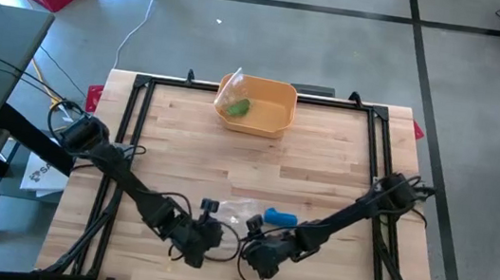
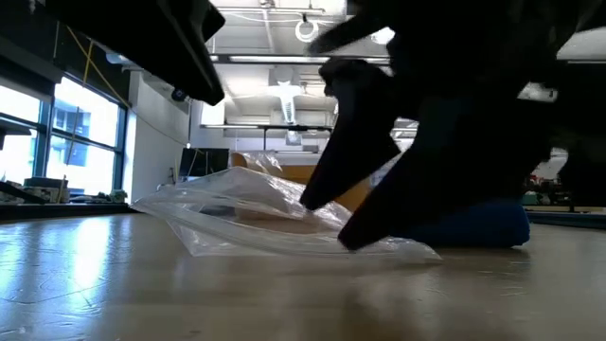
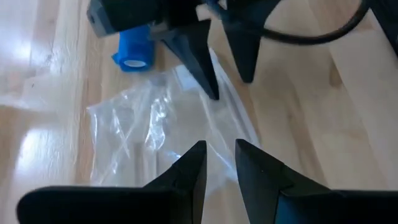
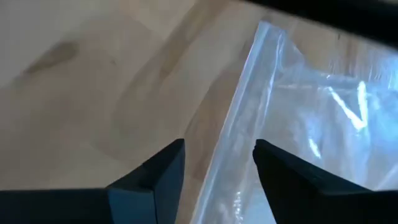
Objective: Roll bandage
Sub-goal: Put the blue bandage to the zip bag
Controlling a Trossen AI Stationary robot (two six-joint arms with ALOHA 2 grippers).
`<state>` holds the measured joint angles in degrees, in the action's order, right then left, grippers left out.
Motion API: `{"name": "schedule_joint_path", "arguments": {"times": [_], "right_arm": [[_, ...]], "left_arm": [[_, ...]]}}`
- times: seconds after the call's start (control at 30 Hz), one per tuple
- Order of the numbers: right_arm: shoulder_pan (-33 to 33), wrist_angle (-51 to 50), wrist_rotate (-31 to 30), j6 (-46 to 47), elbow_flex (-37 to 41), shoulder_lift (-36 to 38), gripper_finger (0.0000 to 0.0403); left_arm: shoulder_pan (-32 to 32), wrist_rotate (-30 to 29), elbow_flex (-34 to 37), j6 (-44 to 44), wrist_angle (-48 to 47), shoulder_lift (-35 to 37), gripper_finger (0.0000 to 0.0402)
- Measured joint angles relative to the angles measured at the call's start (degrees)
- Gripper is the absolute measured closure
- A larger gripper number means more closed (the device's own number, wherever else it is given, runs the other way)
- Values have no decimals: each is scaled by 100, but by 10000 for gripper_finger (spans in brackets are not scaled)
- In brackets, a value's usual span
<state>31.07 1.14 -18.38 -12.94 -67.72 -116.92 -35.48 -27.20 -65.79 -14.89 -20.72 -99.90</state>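
Observation:
A clear plastic bag (image 1: pixel 237 209) lies flat on the wooden table near its front edge. A blue bandage roll (image 1: pixel 281 218) lies on its side just right of the bag; it also shows in the left wrist view (image 3: pixel 132 48) and the low view (image 2: pixel 478 225). My left gripper (image 3: pixel 217 149) is open a little, well above the bag's near-left part (image 3: pixel 143 134). My right gripper (image 4: pixel 217 152) is open, its two fingers standing on either side of the bag's long straight edge (image 4: pixel 239 106). My right gripper comes at the bag slanting down from the table's near right. In the low view its lower fingertip (image 2: pixel 352 239) meets the bag's near edge (image 2: pixel 398 248) on the table. The upper fingertip (image 2: pixel 310 201) stands at the bag's top. My left gripper does not touch the bag.
An orange bin (image 1: pixel 279 94) with a green thing (image 1: pixel 238 108) and clear plastic in it stands at the table's far middle. A black frame (image 1: pixel 139 107) runs along the table's edges. Bare wood lies between the bin and the bag.

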Motion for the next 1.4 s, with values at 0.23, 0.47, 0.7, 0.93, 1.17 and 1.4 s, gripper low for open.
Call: {"name": "schedule_joint_path", "arguments": {"times": [0.23, 0.47, 0.7, 0.93, 1.17, 1.4], "right_arm": [[-56, 53, -287, 12, -7, -11, 238], [-103, -14, -514, 685, -13, -275, 302], [-58, -108, -840, 1398, 0, 150, 388], [-59, -76, -235, 1755, -4, 636, 399], [-54, -93, -71, 2330, -4, 669, 401], [-78, -69, -68, 2814, -4, 753, 402]], "left_arm": [[-66, -95, 53, 88, 615, -39, 322], [-372, -197, 17, 157, 868, -42, 329], [-679, -706, 17, 692, 1016, -51, 336], [-495, -1273, 16, 1199, 1344, -66, 307], [-141, -349, 18, 959, 1267, -66, 289], [-89, -258, 17, 1049, 844, -66, 289]]}}
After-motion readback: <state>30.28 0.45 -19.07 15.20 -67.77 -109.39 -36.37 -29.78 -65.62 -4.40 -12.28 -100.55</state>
